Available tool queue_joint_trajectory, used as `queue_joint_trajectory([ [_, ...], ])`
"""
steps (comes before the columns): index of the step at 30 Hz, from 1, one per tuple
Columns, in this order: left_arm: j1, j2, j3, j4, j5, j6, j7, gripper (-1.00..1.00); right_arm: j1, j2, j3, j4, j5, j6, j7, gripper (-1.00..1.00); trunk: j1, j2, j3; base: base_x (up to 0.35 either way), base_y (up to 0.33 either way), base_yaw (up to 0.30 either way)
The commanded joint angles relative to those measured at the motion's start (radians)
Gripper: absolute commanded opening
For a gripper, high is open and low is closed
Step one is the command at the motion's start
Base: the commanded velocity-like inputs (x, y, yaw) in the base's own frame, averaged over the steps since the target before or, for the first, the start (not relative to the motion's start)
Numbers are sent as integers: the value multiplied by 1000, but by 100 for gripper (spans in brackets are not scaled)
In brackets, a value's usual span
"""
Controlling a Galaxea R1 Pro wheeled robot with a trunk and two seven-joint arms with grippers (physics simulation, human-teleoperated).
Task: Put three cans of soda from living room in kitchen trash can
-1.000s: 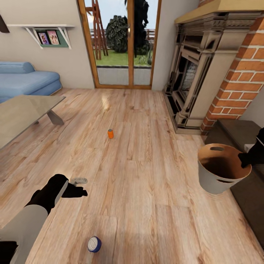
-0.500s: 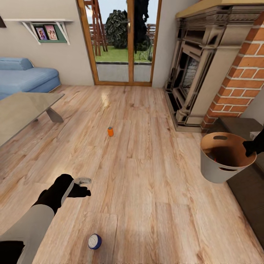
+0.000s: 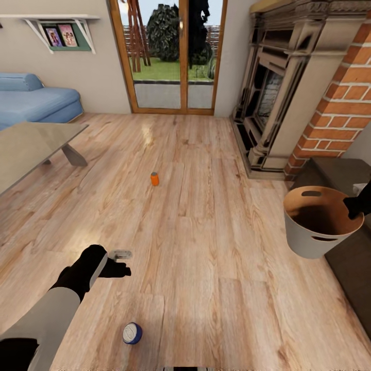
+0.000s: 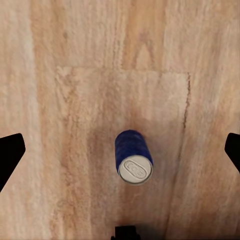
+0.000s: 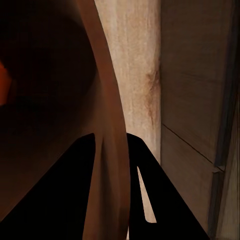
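Note:
A dark blue can of soda [image 3: 132, 333] stands upright on the wood floor near me; the left wrist view looks down on the same blue can [image 4: 133, 156]. My left gripper [image 3: 121, 263] hovers open above the floor, a little beyond that can, its fingers [image 4: 10, 155] spread wide apart. An orange can of soda [image 3: 154, 179] stands mid-floor, farther off. At the right, my right gripper [image 3: 355, 206] is shut on the rim of the off-white tash can [image 3: 309, 242], held off the floor. In the right wrist view the rim [image 5: 107, 125] sits between the fingers; an orange patch [image 5: 4, 82] shows inside.
A glass-topped low table [image 3: 31, 149] and a blue sofa [image 3: 36, 100] are at the left. A brick fireplace [image 3: 273, 103] and a dark low ledge [image 3: 340, 178] line the right. Wood-framed glass doors [image 3: 170, 56] are straight ahead.
The whole picture has shifted as the camera moved. My left gripper has edged slightly right over the floor. The tash can stays in my right gripper and hangs less tilted.

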Motion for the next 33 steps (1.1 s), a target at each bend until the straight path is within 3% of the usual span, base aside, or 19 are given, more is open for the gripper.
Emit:
queue_joint_trajectory([
  [1, 0, -2, 0, 0, -1, 0, 0, 100, -5, 1, -8, 0, -9, 3, 1, -100, 4, -7, -5, 0, 0, 0],
  [8, 0, -23, 0, 5, -1, 0, 52, 100, -83, 26, -1, 1, -9, 3, 1, -100, 31, -56, -38, 0, 0, 0],
  [16, 0, -35, 0, 10, -4, 0, 73, 100, -134, 37, 50, 2, -9, 3, 1, -100, 61, -112, -75, 0, 0, 0],
  [33, 0, -53, -2, 13, -5, 1, 110, 100, -151, 35, 46, 0, -11, 3, 1, -100, 126, -231, -138, 0, 0, 0],
])
